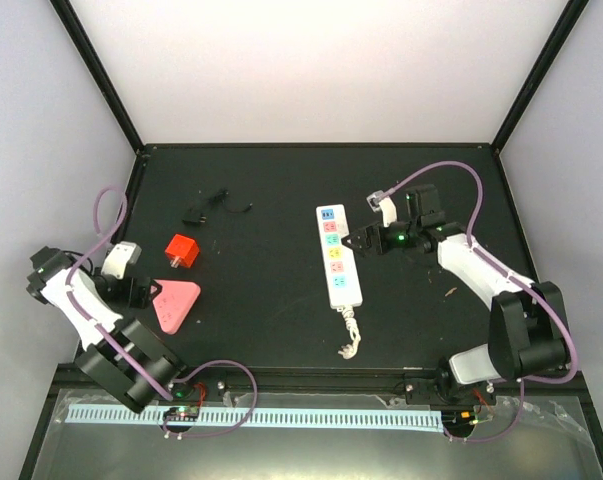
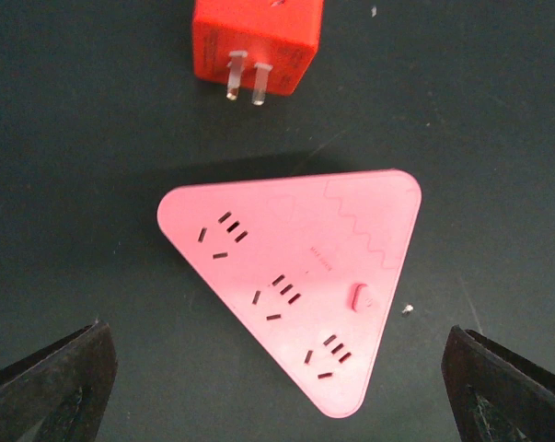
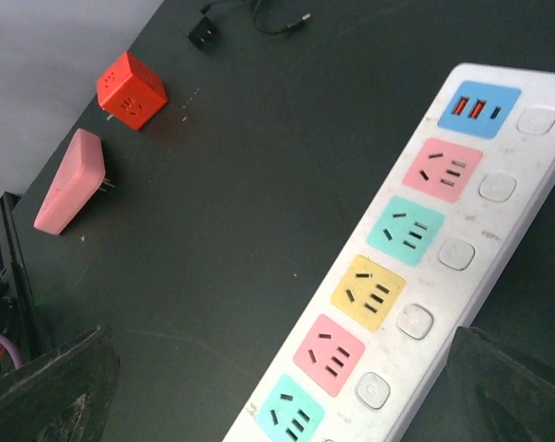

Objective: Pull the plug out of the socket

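Starts at the right gripper (image 1: 356, 241): spread wide, pinching nothing, dark fingers (image 3: 56, 387) filling both lower corners of the wrist view. Hangs just right of the socket (image 1: 338, 256), level with its far half, tips turned toward it. Looks apart from it in the wrist view, though cannot tell for sure from above. Over to the left gripper (image 1: 146, 291): likewise spread wide, gripping nothing, well left of the socket and level with its near end. Looks straight down between its fingers (image 2: 52, 387) onto a pink triangle (image 2: 295, 276) lying flat, three sets of slots and one small button facing up. Just beyond the triangle, still well left of the socket and level with its middle, a red plug (image 2: 254, 41). Lies on the table (image 1: 261, 300) with two bare prongs pointing back at the triangle, close to it but not touching. Farther off, left of the socket and level with its far end, a small black adapter (image 1: 196, 213) with a thin dark lead. As for the socket itself: flat on the table right of centre, long axis running near to far. Shows a blue face at the far end, then pink, teal, yellow, pink and teal, a white button beside each. Ends at the near side in a bundled white cord (image 1: 351, 335), curled on the table.
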`<state>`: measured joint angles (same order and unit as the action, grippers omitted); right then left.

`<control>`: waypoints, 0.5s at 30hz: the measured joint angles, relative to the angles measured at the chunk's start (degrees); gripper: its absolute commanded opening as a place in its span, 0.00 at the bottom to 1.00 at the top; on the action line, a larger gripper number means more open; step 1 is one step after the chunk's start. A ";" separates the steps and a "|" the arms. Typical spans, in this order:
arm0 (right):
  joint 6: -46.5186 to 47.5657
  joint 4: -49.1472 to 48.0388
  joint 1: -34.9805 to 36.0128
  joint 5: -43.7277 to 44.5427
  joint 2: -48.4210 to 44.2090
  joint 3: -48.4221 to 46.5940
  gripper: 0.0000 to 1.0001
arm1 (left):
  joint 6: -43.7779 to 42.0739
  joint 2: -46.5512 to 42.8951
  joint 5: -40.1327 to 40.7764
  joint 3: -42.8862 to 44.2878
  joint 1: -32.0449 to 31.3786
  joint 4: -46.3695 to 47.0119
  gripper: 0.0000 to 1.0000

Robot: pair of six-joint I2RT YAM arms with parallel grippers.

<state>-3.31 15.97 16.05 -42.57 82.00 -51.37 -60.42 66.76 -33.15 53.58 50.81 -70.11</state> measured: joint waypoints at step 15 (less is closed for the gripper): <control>9.05 4.63 15.54 8.04 -7.06 0.11 1.00 | 8.96 -9.73 3.15 0.00 -22.27 2.67 0.99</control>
<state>5.74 20.60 31.59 -34.52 74.94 -51.27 -51.46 57.04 -30.00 53.58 28.53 -67.44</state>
